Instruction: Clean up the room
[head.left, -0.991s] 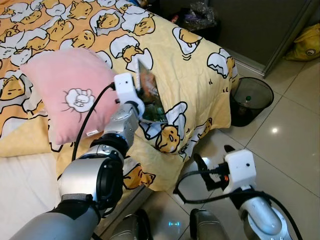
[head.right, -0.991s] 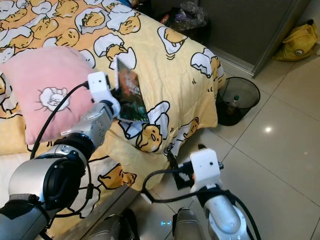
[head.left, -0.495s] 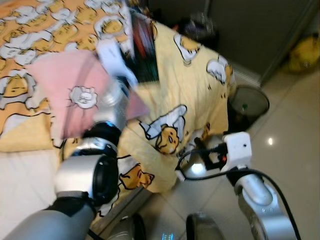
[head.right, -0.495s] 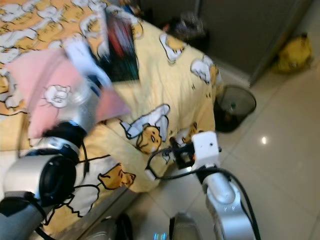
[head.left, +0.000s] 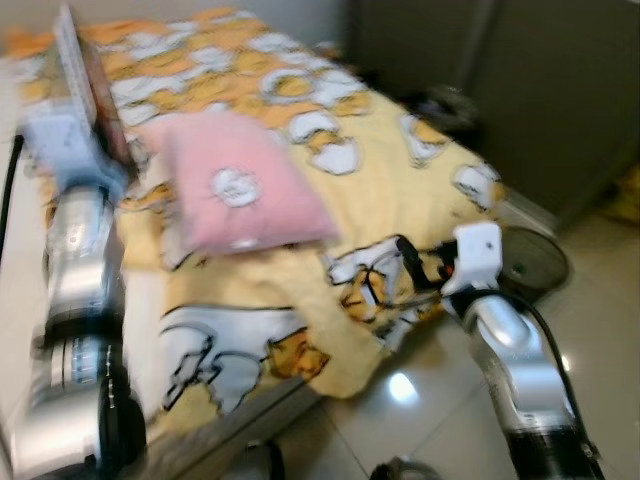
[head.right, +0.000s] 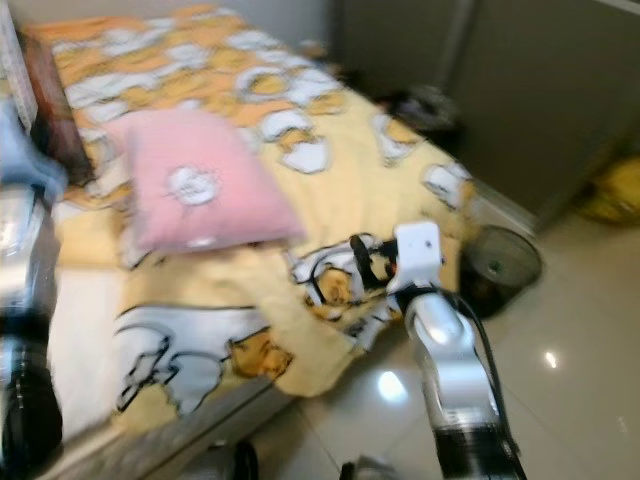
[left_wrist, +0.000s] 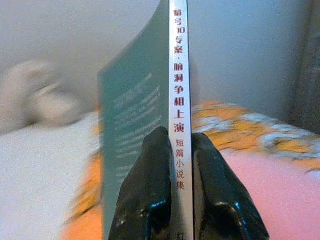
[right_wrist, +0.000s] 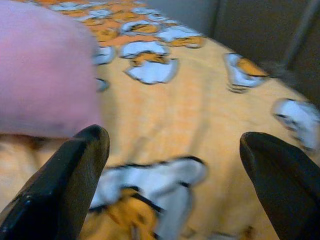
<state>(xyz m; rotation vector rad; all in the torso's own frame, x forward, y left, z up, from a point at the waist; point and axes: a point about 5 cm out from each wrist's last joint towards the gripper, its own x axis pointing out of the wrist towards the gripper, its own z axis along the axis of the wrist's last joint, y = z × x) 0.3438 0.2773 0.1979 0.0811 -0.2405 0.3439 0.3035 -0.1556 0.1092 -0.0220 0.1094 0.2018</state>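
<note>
My left gripper (left_wrist: 175, 137) is shut on a thin book (left_wrist: 179, 75) with a white spine and a teal cover, held upright. In the eye views the book (head.left: 85, 85) is raised at the far left above the bed, at the end of my left arm. A pink pillow (head.left: 240, 190) with a white cartoon lies on the yellow egg-print blanket (head.left: 390, 170). My right gripper (head.left: 385, 270) hovers open over the blanket's hanging corner. In the right wrist view the right gripper's fingers (right_wrist: 75, 175) stand wide apart, with nothing between them.
A dark round bin (head.left: 530, 262) stands on the tiled floor past the bed corner, to my right. Dark wardrobe doors (head.left: 540, 90) run behind it. A yellow bag (head.right: 610, 195) lies on the floor at the far right. The views are blurred.
The camera has swung and the view has shifted. My left arm has lifted the book off the blanket, up and to the far left. My right arm has moved only a little by the bed corner.
</note>
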